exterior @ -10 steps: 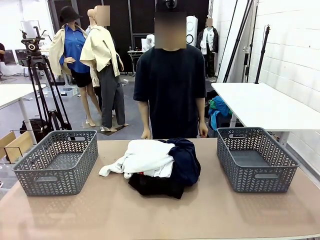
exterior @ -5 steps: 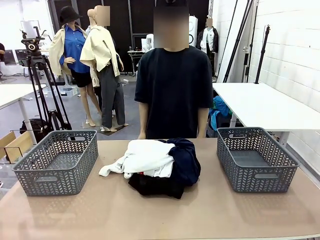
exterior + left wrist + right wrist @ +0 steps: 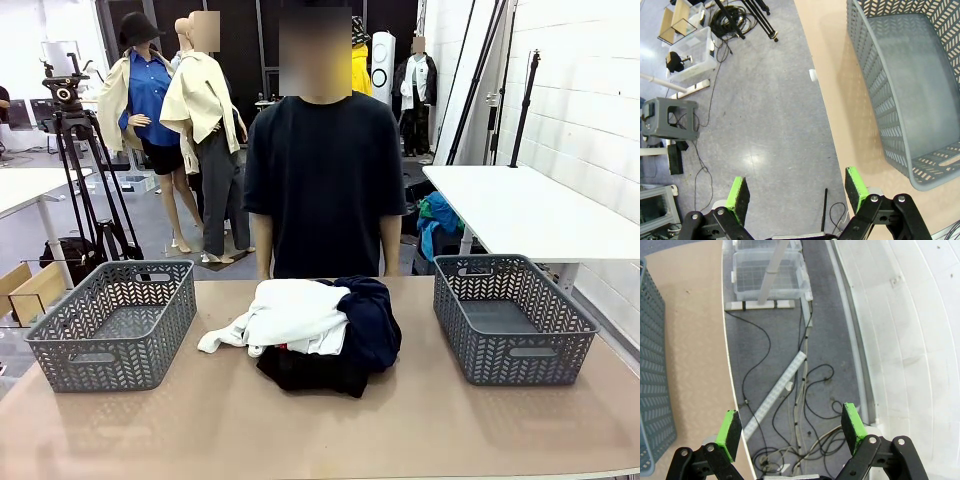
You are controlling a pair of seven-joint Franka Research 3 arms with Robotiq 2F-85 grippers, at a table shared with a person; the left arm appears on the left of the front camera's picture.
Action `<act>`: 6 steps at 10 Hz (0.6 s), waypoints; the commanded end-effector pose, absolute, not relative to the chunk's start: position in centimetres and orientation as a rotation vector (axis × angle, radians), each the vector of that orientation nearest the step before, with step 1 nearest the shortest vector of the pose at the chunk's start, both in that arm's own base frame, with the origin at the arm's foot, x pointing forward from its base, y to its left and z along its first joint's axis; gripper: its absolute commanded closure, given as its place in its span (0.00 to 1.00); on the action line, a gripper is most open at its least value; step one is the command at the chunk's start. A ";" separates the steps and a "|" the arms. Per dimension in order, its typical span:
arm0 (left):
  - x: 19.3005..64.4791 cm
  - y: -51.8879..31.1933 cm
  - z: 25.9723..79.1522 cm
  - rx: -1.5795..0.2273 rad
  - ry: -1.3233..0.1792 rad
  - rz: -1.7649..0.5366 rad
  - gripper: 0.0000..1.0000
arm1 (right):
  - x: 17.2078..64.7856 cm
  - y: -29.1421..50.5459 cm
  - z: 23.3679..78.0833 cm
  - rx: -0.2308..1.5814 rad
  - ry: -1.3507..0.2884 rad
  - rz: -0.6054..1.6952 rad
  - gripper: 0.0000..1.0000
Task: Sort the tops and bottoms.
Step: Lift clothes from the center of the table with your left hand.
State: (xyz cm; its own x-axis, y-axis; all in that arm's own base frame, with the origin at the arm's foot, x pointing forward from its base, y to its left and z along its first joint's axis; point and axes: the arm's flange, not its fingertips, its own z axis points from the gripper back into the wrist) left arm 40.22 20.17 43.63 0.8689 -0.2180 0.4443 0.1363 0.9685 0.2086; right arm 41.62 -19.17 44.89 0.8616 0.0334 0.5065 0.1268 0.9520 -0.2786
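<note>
Where the tops (image 3: 295,312) overlap, the bottoms (image 3: 368,322) lie partly hidden.

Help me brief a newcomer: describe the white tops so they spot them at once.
On the tan table, between two grey baskets, lies one heap of clothes. The tops are its upper-left bundle, the only white cloth, draped over the navy and black bottoms.

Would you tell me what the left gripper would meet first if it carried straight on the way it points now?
Most likely the grey floor: the open left gripper points down just off the table, though one finger may catch its edge; depth is unclear.
</note>
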 end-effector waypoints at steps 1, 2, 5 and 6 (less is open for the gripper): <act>40.9 20.0 45.3 0.188 -0.524 -0.177 0.00 | 41.7 -19.2 44.9 -0.312 -0.529 -0.046 0.00; 41.7 20.0 47.4 0.223 -0.566 -0.166 0.00 | 41.7 -19.2 44.9 -0.312 -0.529 -0.046 0.00; 44.3 18.1 56.5 0.207 -0.767 -0.259 0.00 | 41.7 -19.2 44.9 -0.312 -0.529 -0.046 0.00; 45.0 15.6 59.0 0.169 -0.810 -0.359 0.00 | 41.7 -19.2 44.9 -0.312 -0.529 -0.046 0.00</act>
State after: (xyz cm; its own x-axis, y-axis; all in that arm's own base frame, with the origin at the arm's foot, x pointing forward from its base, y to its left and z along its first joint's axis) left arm 44.02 16.51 58.11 0.6875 -0.3275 0.6481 0.1505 0.9374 0.3141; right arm 41.64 -19.15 44.89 0.8615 0.0339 0.5067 0.1263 0.9521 -0.2784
